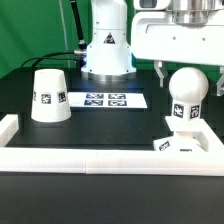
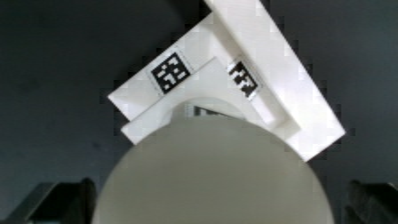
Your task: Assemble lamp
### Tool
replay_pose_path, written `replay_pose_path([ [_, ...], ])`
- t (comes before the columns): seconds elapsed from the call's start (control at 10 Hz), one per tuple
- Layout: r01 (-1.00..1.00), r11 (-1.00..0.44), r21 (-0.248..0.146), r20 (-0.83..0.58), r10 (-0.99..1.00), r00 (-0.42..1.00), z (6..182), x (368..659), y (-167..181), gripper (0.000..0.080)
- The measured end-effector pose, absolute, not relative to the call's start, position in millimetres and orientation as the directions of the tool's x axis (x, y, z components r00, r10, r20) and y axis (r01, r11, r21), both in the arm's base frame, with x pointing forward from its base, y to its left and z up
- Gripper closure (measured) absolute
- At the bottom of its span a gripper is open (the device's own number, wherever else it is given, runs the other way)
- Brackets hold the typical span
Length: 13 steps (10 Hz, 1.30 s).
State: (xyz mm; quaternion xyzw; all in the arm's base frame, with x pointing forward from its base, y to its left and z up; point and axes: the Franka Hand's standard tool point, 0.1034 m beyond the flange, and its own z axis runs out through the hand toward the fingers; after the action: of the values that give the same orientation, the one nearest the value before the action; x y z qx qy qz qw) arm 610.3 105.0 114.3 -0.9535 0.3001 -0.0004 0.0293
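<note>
The round-topped white bulb (image 1: 187, 92) stands upright on the flat square base (image 1: 178, 145) at the exterior view's right. My gripper (image 1: 188, 78) is open, with one finger on each side of the bulb's head and a gap on both sides. In the wrist view the bulb (image 2: 214, 170) fills the space between the two dark fingers (image 2: 68, 202), and the tagged base (image 2: 196, 75) lies beneath it. The cone shade (image 1: 49, 96) stands alone on the table at the exterior view's left.
The marker board (image 1: 105, 100) lies flat at the middle back. The long white rail (image 1: 100, 158) runs along the front with side pieces running back at both ends; the base sits in its corner on the exterior view's right. The arm's white pedestal (image 1: 107, 55) stands behind.
</note>
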Motion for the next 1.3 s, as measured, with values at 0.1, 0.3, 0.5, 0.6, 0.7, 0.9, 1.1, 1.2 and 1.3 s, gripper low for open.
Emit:
replay_pose_path([
  [0.1,-0.504,-0.862,-0.057,-0.012,-0.504,0.863,114.2,610.2,104.9,0.0100],
  [0.3,-0.372,-0.926,-0.057,-0.003,-0.373,0.928,114.1,610.2,104.3,0.0100],
  [0.5,-0.192,-0.980,-0.049,0.009,-0.193,0.981,113.8,610.1,103.5,0.0100],
  [0.6,-0.105,-0.994,-0.041,0.015,-0.106,0.994,113.8,610.1,103.2,0.0100],
  [0.7,-0.062,-0.997,-0.040,0.016,-0.063,0.998,113.8,610.0,103.9,0.0100],
  [0.9,0.080,-0.996,-0.034,0.022,0.079,0.997,113.8,610.0,104.1,0.0100],
  [1.1,0.276,-0.961,-0.023,0.027,0.276,0.961,113.9,610.4,102.3,0.0100],
  [1.2,0.342,-0.940,-0.021,0.029,0.341,0.940,113.9,610.4,102.1,0.0100],
  [1.3,0.370,-0.929,-0.020,0.029,0.369,0.929,113.9,610.4,102.1,0.0100],
])
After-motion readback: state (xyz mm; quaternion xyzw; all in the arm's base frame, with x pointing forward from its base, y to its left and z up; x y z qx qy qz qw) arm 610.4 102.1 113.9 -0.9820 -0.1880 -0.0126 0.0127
